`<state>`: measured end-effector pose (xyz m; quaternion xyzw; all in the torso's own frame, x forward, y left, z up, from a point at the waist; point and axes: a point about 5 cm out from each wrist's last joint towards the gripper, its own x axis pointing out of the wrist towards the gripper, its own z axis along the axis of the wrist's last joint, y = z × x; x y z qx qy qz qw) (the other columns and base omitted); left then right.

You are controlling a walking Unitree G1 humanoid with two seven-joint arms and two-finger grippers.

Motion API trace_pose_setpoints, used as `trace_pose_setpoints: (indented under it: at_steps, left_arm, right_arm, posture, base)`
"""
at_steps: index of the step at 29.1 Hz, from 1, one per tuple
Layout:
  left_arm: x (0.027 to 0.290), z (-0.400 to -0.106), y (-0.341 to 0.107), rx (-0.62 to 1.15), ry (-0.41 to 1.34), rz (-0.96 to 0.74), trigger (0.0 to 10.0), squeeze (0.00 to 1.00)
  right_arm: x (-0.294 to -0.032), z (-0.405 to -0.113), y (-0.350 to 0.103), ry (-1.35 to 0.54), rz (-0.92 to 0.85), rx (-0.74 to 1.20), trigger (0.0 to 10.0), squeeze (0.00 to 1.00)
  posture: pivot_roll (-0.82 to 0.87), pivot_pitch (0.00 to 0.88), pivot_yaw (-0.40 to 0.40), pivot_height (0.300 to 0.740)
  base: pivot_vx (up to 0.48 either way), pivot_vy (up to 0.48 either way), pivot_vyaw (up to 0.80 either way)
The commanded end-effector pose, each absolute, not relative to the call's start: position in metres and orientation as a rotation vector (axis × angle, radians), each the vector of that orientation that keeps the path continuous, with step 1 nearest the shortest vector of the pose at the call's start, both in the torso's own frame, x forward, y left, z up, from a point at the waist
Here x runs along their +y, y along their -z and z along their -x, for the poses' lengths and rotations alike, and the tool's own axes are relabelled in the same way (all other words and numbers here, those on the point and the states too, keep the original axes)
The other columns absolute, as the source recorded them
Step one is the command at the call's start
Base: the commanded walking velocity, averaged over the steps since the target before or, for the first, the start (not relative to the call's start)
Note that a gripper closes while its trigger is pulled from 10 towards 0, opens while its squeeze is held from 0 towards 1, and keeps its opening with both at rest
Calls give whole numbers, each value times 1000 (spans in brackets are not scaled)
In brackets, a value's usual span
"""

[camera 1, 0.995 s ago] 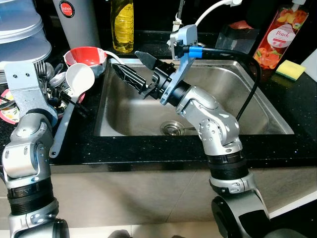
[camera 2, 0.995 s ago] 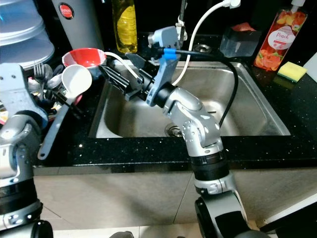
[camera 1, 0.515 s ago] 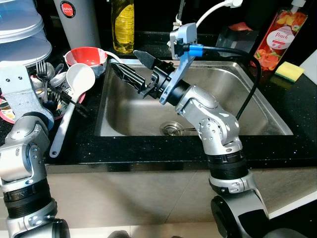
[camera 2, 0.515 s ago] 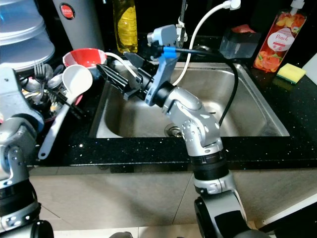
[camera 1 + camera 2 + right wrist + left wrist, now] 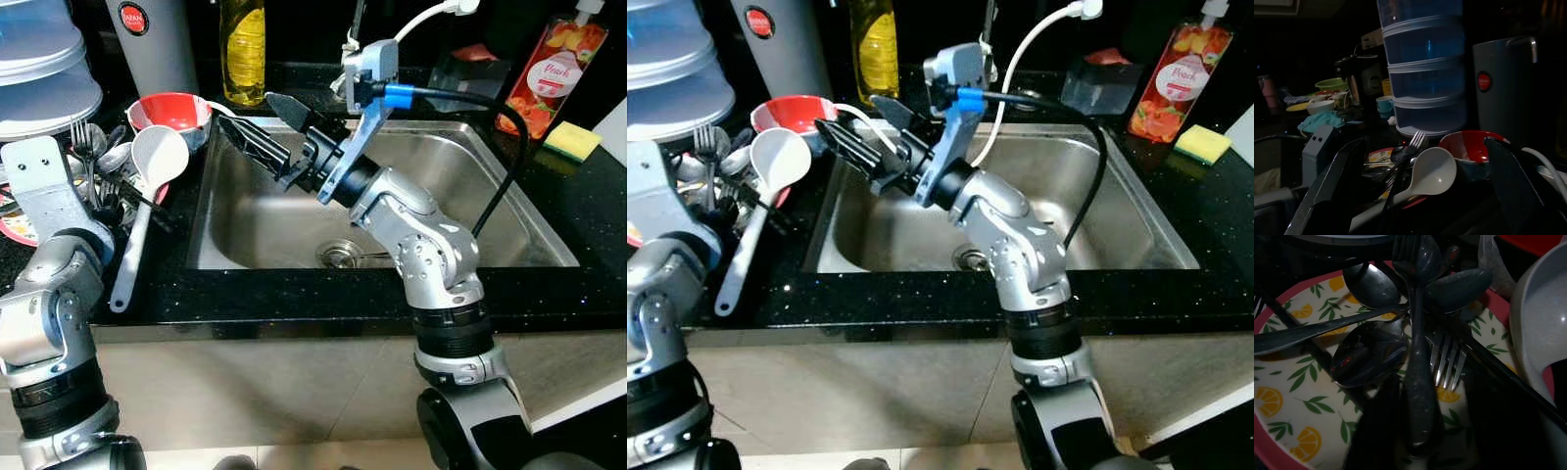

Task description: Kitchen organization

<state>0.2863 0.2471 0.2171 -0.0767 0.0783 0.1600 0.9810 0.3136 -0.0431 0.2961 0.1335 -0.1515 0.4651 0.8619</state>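
A pink-rimmed plate with a lemon pattern (image 5: pixel 1288 396) lies on the counter to the left of the sink, heaped with spoons and a fork (image 5: pixel 1447 360). My left gripper (image 5: pixel 137 201) hovers low over this cutlery, open, with one dark handle (image 5: pixel 1418 406) lying between its fingers. A white ladle (image 5: pixel 160 152) rests bowl-up against the plate, its handle running toward the counter's front edge. Behind it stands a red bowl (image 5: pixel 171 108). My right gripper (image 5: pixel 245 110) reaches across the sink's left rim toward the ladle (image 5: pixel 1432 171) and the red bowl (image 5: pixel 1469 144), open and holding nothing.
The steel sink (image 5: pixel 470 186) with its drain (image 5: pixel 340 255) lies under the right arm. A stack of plastic containers (image 5: pixel 44 69), a grey canister (image 5: pixel 157 39) and a yellow bottle (image 5: pixel 242 49) stand at the back. A peach soap bottle (image 5: pixel 554 73) and a yellow sponge (image 5: pixel 573 137) stand at the right.
The right gripper has edged slightly up and back toward the red bowl. The left arm has shifted a little over the plate, and the ladle's handle has swung slightly to the right.
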Motion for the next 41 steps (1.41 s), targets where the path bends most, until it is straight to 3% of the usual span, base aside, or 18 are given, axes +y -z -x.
trace_pose_setpoints:
  at_steps: [1,2,3,4,5,6,13,14,16,17,20,23,26,27,32,41]
  left_arm:
    - [244,-286,-209,190,-323,190,4588,0]
    - [243,-286,-211,190,-322,191,4549,0]
    - [243,-286,-212,188,-320,190,2353,0]
    - [244,-287,-213,185,-324,188,1137,0]
    - [244,-287,-213,185,-324,188,1137,0]
    - [245,-287,-213,185,-331,189,0,0]
    - [247,-287,-221,128,-362,171,0,0]
    - [247,-289,-231,48,-350,129,3686,0]
    - [246,-290,-237,-6,-340,99,3686,0]
    - [242,-291,-244,-55,-331,88,10000,0]
    - [239,-291,-250,-101,-321,81,10000,0]
    - [225,-293,-285,-277,-241,-40,10000,0]
    - [220,-294,-288,-294,-218,-71,10000,0]
    - [203,-297,-280,-262,-113,-67,10000,0]
    - [173,-301,-274,-208,114,-40,10000,0]
    - [150,-314,-226,119,319,-36,10000,0]
  right_arm:
    - [-46,-314,-295,-963,-289,-315,10000,0]
    - [-46,-313,-297,-966,-294,-316,10000,0]
    - [-47,-313,-299,-968,-295,-317,10000,0]
    - [-48,-314,-299,-967,-293,-317,10000,0]
    - [-48,-314,-299,-967,-293,-317,10000,0]
    - [-49,-316,-297,-959,-286,-313,10000,0]
    - [-52,-314,-297,-943,-305,-310,10000,0]
    - [-53,-315,-297,-939,-305,-313,10000,0]
    - [-53,-316,-296,-936,-305,-314,10000,0]
    - [-54,-318,-294,-924,-304,-312,10000,0]
    - [-54,-318,-294,-916,-307,-311,10000,0]
    - [-58,-319,-307,-913,-331,-345,10000,0]
    - [-60,-321,-306,-899,-328,-352,10000,0]
    - [-67,-325,-301,-825,-335,-349,10000,0]
    - [-89,-335,-308,-670,-325,-381,10000,0]
    - [-131,-340,-306,-419,-191,-398,10000,0]
  posture:
    - [201,1,-27,740]
    - [200,5,-26,740]
    - [200,11,-26,740]
    - [200,20,-25,740]
    - [200,20,-25,740]
    - [200,24,-25,740]
    - [189,7,-16,740]
    - [188,10,-16,740]
    - [187,5,-15,740]
    - [187,0,-11,740]
    - [186,0,-10,740]
    - [175,0,0,740]
    - [174,0,6,740]
    - [166,0,21,740]
    - [146,0,62,740]
    - [47,0,148,740]
  base:
    - [0,0,0]
    - [0,0,0]
    - [0,0,0]
    - [0,0,0]
    - [0,0,0]
    - [0,0,0]
    - [0,0,0]
    - [0,0,0]
    - [0,0,0]
    - [0,0,0]
    - [0,0,0]
    - [0,0,0]
    - [0,0,0]
    - [0,0,0]
    - [0,0,0]
    - [0,0,0]
